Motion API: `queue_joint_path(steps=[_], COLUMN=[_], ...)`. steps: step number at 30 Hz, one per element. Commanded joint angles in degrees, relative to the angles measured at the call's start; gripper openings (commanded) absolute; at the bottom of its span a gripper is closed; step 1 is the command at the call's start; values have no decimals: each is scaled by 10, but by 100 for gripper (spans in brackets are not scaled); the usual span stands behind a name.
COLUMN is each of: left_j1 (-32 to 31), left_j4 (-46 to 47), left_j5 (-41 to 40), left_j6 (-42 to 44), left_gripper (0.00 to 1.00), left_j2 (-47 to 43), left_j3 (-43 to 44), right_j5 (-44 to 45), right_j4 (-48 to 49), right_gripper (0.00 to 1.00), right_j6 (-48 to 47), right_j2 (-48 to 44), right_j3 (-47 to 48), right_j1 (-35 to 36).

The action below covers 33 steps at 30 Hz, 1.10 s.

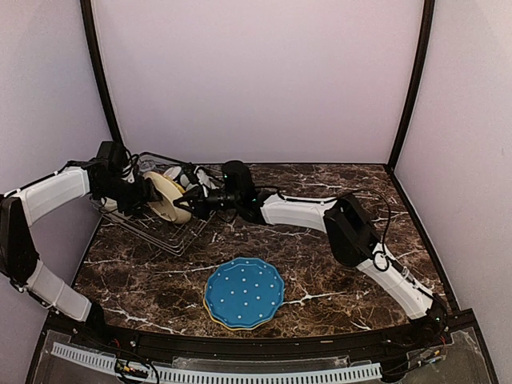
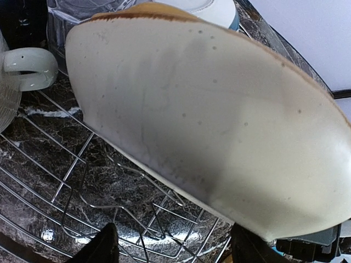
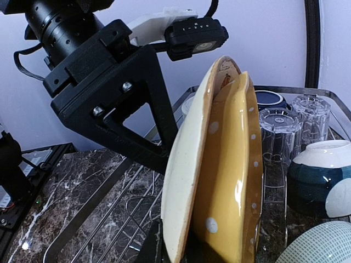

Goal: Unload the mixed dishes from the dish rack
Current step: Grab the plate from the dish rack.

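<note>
The wire dish rack (image 1: 172, 236) sits at the back left of the table. A cream plate with a yellow white-dotted one right behind it stands on edge in the rack (image 3: 109, 219). My right gripper (image 3: 186, 255) is shut on its lower rim, reaching in from the right (image 1: 194, 200). My left gripper (image 1: 148, 194) is on the plate's other side, open, its fingers (image 2: 104, 246) low over the rack wires (image 2: 82, 181) just below the plate's edge. A blue dotted plate (image 1: 244, 292) lies flat on the table in front.
Behind the held plate the rack holds clear glass tumblers (image 3: 279, 131), a dark blue mug (image 3: 269, 98), a white and dark blue bowl (image 3: 321, 175) and a cream mug (image 2: 27, 68). A pale yellow plate edge (image 1: 218, 320) shows under the blue plate. Walls close in on three sides.
</note>
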Motion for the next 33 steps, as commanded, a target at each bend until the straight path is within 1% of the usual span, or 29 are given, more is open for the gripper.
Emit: queue_joint_path(steps=[1,6,10,21,24,27,30,33], left_j1=[-7,-8,-8,-8,-8,-8,-8,-8], left_j4=[21,21,18,-4,-6,-1,10,12], left_j5=[25,30,21,-35,-50,-59,-64,-65], left_j6=[12,1,-1,-7,-11,-18,-25,-29], left_gripper=[71,73,78,82,82,83,83,82], left_j2=[-9,-40,-79,-179,-200,-219,-232,-242], left_j3=[20,7,-4,-15,-22,-34,-53,-62], right_j5=[-54,-52,-44,-2,11,18,19,18], right_j4=[76,112,148,233,253,248,223,202], right_gripper=[0,0,0,0,0,0,0,0], right_j6=[86,137,171,244,247,232,195,178], right_j2=[-56,-65,-79,-79,-86,-93,-102,-115], right_j3=[-70,-56,-60,-13,-9,3,17,17], right_j1=[16,7,1,-3,-3,-3,-2,-2])
